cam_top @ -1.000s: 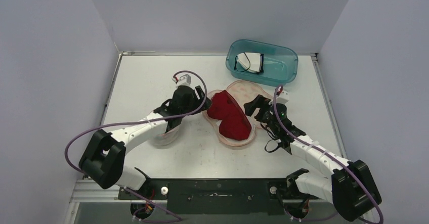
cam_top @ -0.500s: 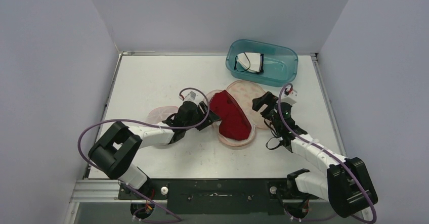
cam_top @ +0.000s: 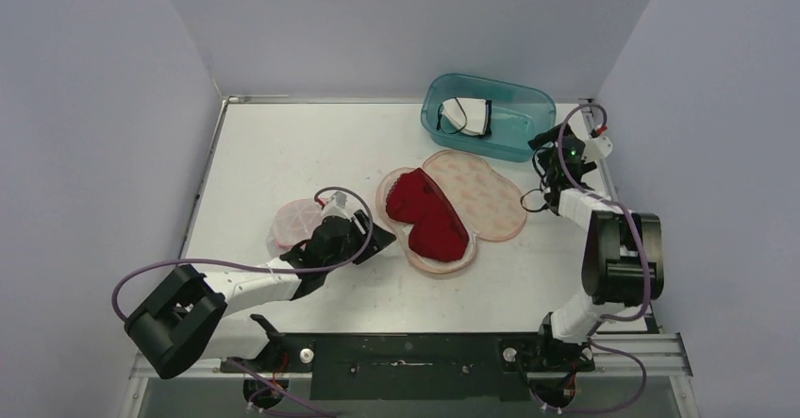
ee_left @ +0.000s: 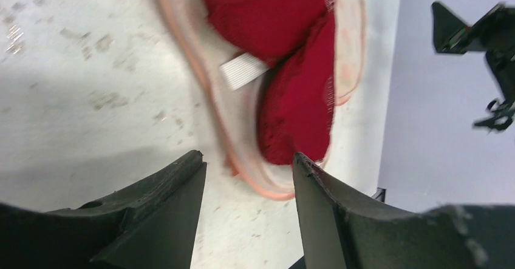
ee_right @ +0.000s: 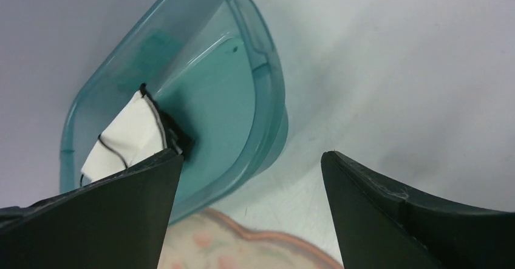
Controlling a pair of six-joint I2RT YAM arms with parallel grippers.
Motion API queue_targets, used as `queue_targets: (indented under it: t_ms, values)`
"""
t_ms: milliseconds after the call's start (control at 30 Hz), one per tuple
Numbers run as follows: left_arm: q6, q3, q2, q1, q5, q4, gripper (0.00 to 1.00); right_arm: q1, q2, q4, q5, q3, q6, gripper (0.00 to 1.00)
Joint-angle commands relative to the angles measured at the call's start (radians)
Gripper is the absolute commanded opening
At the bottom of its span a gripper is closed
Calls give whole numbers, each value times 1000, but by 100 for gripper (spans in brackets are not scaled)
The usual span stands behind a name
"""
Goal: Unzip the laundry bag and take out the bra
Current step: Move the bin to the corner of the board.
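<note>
From above, the right claw [cam_top: 545, 142] is seen pulled back to the far corner, the left claw [cam_top: 375, 241] lowered to the opened laundry bag [cam_top: 491, 196] where the bra [cam_top: 429, 215] lies. Left wrist: jaws parted over the bag's edge, nothing gripped. Right wrist: jaws wide, empty; removal remains undone

Bright, even light from above; shadows on the surface [cam_top: 283, 144] are soft. The left wrist view is smeared with blur; the overhead view is crisp.
</note>
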Motion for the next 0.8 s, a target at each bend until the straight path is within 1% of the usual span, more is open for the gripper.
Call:
queue_targets:
  t_ms: [0,200,300,400,500,600,667,767]
  values:
    - [-7,-59,-52,-18,-30,50,52,-57,149,11,-85,162,0,88]
    - [2,-108,-128,-28,-54,13,52,-95,310,-24,-124,329,-14,89]
    - [10,-115,-169,-28,-82,-16,53,-104,379,-18,-177,390,1,85]
    - [20,-109,-193,-28,-106,-43,53,-103,420,-9,-223,415,36,74]
    - [23,-98,-190,-29,-111,-45,53,-93,414,11,-234,384,84,59]
    - [27,-81,-162,-31,-96,-34,53,-72,371,32,-233,324,112,44]
    - [20,-78,-147,-36,-88,-18,53,-54,327,41,-216,269,125,40]
    - [4,-83,-125,-56,-88,10,53,-24,259,57,-205,188,149,36]
